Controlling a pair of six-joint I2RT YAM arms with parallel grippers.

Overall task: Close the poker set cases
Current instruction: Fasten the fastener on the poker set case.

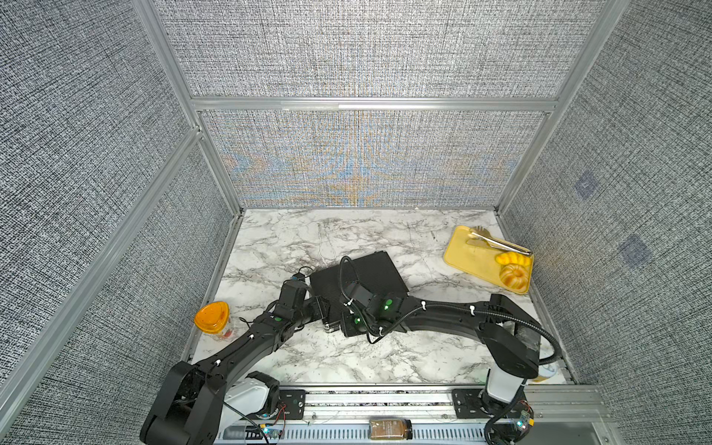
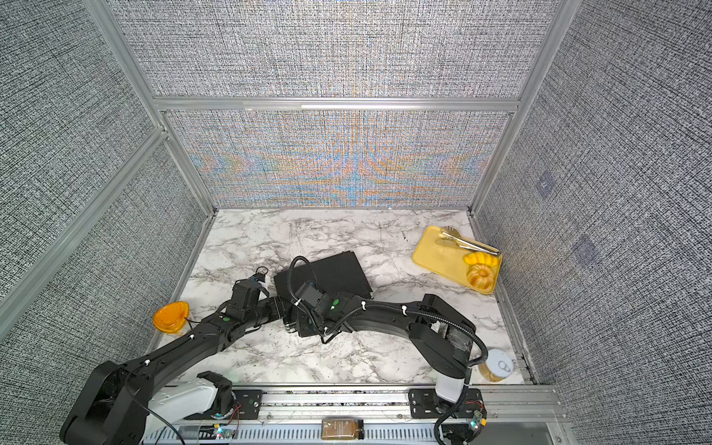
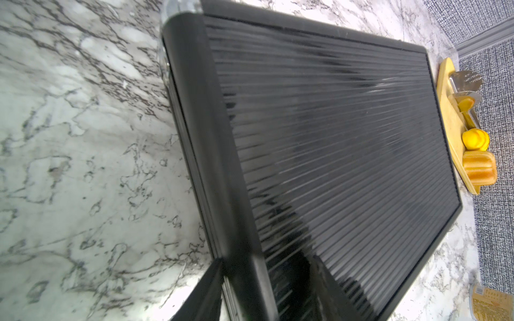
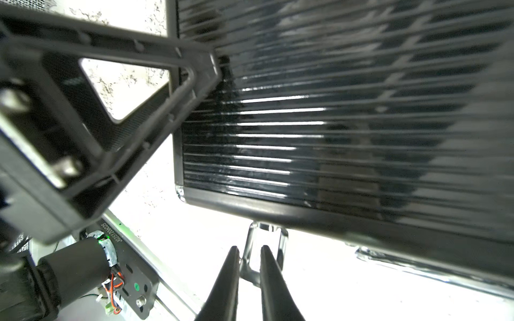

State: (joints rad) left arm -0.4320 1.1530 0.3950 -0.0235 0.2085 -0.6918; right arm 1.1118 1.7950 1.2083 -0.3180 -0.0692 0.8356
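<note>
Left gripper (image 3: 262, 266): jaws about half apart, clamped across the side of the case (image 1: 362, 275) that faces the counter's left edge. One finger lies on the ribbed lid, the other against the side wall.
Right gripper (image 4: 249, 250): fingers almost together, with a slim gap between them. It sits at the case's near side, where one leg of a silver latch (image 4: 268, 227) lies in the gap. Whether it pinches the latch cannot be told.
Case: black and ribbed, lid down flat. It lies about mid-counter (image 1: 346, 231), a little toward the left edge and askew to the edges.
Jar (image 1: 211, 316): orange lid, at the left edge toward the near corner.
Tray (image 1: 458, 246): yellow, in the far right corner, well apart from the case. It carries metal utensils (image 1: 497, 240) and two buns (image 1: 514, 275).
Can (image 2: 497, 364): in the near right corner.
Bottle (image 1: 390, 429): brown, lying on the rail in front of the near edge.
</note>
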